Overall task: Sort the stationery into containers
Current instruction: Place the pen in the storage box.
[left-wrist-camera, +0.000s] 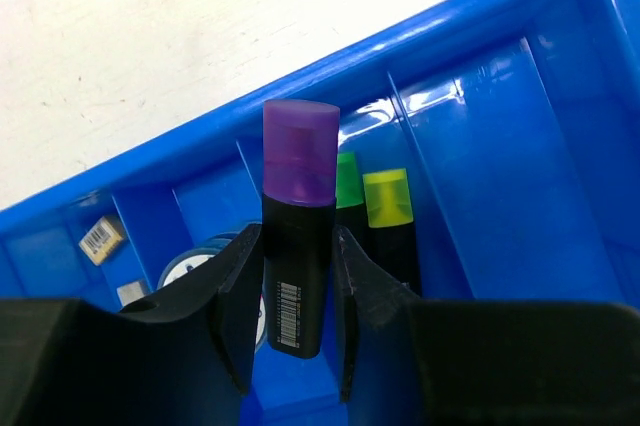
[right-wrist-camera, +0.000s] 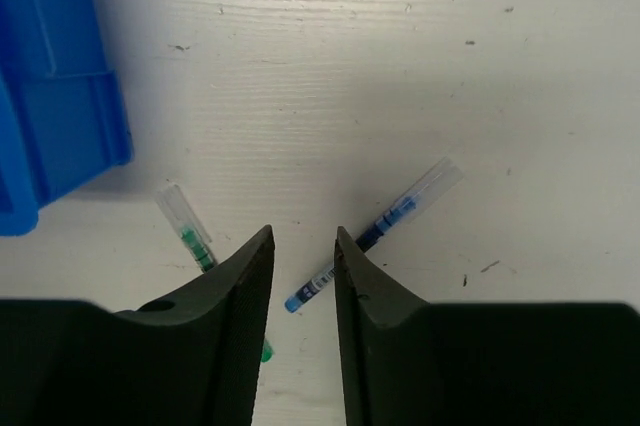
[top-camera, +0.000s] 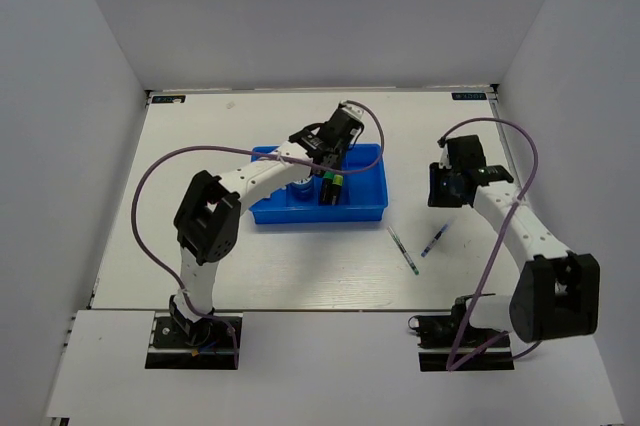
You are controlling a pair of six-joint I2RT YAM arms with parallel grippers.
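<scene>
White painted tabletop [top-camera: 300, 271] carries the bright blue tray [top-camera: 320, 216], a stiff plastic box with four compartments. Over it hangs the left pincer [left-wrist-camera: 295, 246], which is pinching the purple highlighter [left-wrist-camera: 298, 161] at its black barrel, just above the compartment where the green highlighter [left-wrist-camera: 347, 181] and the yellow highlighter [left-wrist-camera: 388, 196] lie together. I judge such a marker light, rigid and rather smooth, so the flat sides of the barrel are the good place to hold it, not the cap (it may pull off). The right pincer [right-wrist-camera: 303, 246] has its jaws a little apart with nothing between them, above the bare tabletop between the blue pen [right-wrist-camera: 375, 236] and the green pen [right-wrist-camera: 190, 231]. Both pens lie flat outside the tray; they look thin, very light and ready to roll, so I would take one across the middle of its barrel. The small block [left-wrist-camera: 102, 236] rests in an end compartment.
</scene>
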